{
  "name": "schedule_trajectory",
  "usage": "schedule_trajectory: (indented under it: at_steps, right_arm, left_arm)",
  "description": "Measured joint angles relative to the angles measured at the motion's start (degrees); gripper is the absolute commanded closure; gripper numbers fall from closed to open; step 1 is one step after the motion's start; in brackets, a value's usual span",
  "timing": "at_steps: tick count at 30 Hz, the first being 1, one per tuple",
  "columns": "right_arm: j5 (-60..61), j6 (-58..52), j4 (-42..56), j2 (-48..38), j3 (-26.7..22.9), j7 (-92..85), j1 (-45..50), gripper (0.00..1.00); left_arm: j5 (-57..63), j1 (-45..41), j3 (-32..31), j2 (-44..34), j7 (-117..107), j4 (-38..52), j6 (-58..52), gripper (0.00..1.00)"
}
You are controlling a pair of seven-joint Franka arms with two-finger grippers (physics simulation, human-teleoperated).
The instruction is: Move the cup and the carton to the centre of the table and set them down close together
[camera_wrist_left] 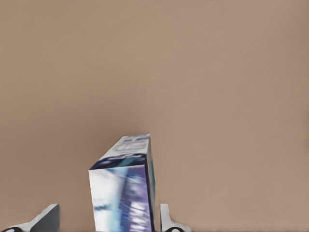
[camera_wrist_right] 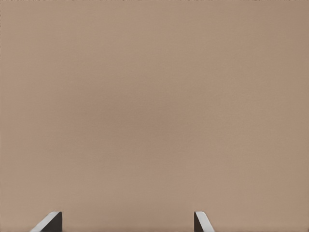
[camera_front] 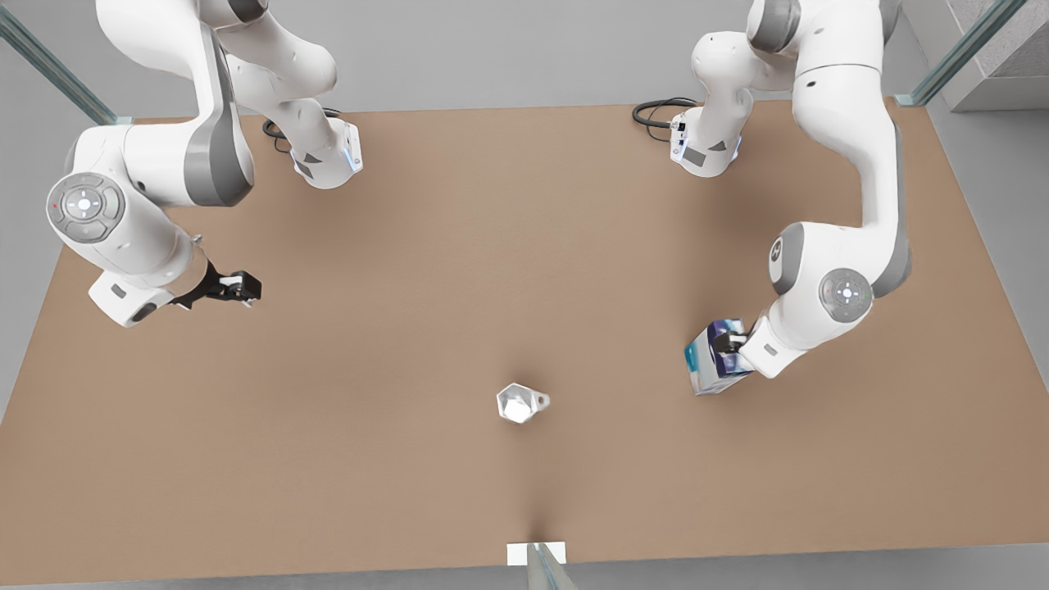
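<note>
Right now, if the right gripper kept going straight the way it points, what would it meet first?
Probably just the table. The right gripper, open and empty, looks at bare tabletop ahead in its wrist view. The cup and the carton, between the left gripper's open fingers, appear off that line, though depth is unclear.

On the table (camera_front: 328, 426), the cup (camera_front: 518, 403) stands alone; toward the front view's right the left gripper (camera_front: 729, 342) is open around the tilted carton (camera_front: 711, 359); the right gripper (camera_front: 238, 287) hovers opposite.
</note>
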Motion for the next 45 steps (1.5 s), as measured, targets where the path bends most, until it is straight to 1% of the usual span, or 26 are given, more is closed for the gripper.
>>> schedule_trajectory:
  at_steps: [6, 15, 16, 17, 18, 23, 26, 27, 28, 33, 35, 37, 38, 40, 41, 45]
  right_arm:
    - [0.0, -0.1, 0.1, 0.0, 0.0, 0.0, 0.1, 0.00]
    - [0.0, 0.0, 0.0, 0.1, 0.0, 0.1, 0.1, 0.00]
    - [0.0, 0.0, 0.0, 0.1, 0.0, 0.1, 0.1, 0.00]
    - [0.0, 0.0, 0.0, 0.2, 0.0, 0.1, 0.1, 0.00]
    - [0.0, 0.0, 0.0, 0.2, 0.0, 0.1, 0.1, 0.00]
    - [0.0, 0.1, 0.0, 0.2, 0.0, 0.1, 0.1, 0.00]
    - [0.0, 0.1, 0.0, 0.2, 0.0, 0.1, 0.1, 0.00]
    - [0.0, 0.1, 0.0, 0.2, 0.0, 0.1, 0.1, 0.00]
    - [0.0, 0.1, 0.0, 0.2, 0.0, 0.1, 0.1, 0.00]
    - [0.0, 0.1, 0.0, 0.3, 0.0, 0.1, 0.1, 0.00]
    - [0.0, 0.2, 0.0, 0.3, 0.0, 0.1, 0.1, 0.00]
    - [0.0, 0.2, 0.0, 0.3, 0.0, 0.1, 0.1, 0.00]
    - [0.0, 0.2, 0.0, 0.4, 0.0, 0.1, 0.1, 0.00]
    - [0.0, 0.2, 0.0, 0.4, 0.0, 0.1, 0.1, 0.00]
    - [0.0, 0.3, 0.0, 0.4, 0.0, 0.1, 0.1, 0.00]
    - [0.0, 0.4, -0.3, 0.4, 0.0, 0.1, 0.1, 0.00]
  left_arm:
    - [0.4, -0.1, 0.0, 0.1, 0.2, -3.7, 1.3, 0.00]
    - [-0.5, -1.1, 0.0, 1.8, -1.8, -5.3, 2.8, 0.01]
    - [-0.5, -1.1, 0.0, 1.8, -1.8, -5.3, 2.8, 0.06]
    - [-0.5, -1.1, 0.0, 1.8, -1.8, -5.4, 2.7, 0.26]
    - [-0.5, -1.1, 0.0, 1.8, -1.8, -5.4, 2.7, 0.42]
    - [-0.2, -1.1, 0.0, 1.7, -1.4, -5.4, 2.7, 0.51]
    - [0.7, -1.1, 0.0, 1.6, -1.4, -5.4, 2.7, 0.51]
    - [1.0, -1.1, 0.0, 1.5, -1.4, -5.4, 2.6, 0.54]
    - [1.3, -1.2, -0.1, 1.3, -1.5, -5.4, 2.5, 0.54]
    - [2.4, -2.0, -0.3, -2.8, -1.2, -5.0, 0.5, 0.54]
    - [4.7, -2.8, -4.1, -5.4, -0.5, -4.3, -1.4, 0.54]
    - [7.1, -2.7, -6.5, -7.2, -2.0, -3.9, -4.3, 0.54]
    - [7.2, -2.7, -8.9, -7.5, -2.6, -3.7, -5.4, 0.54]
    - [8.5, -2.9, -12.2, -8.2, 5.1, -2.4, -7.1, 0.54]
    - [9.0, -2.6, -12.3, -8.3, 15.1, -1.8, -6.8, 0.54]
    - [8.5, -2.2, -12.3, -8.6, 41.7, -0.5, -7.2, 0.53]
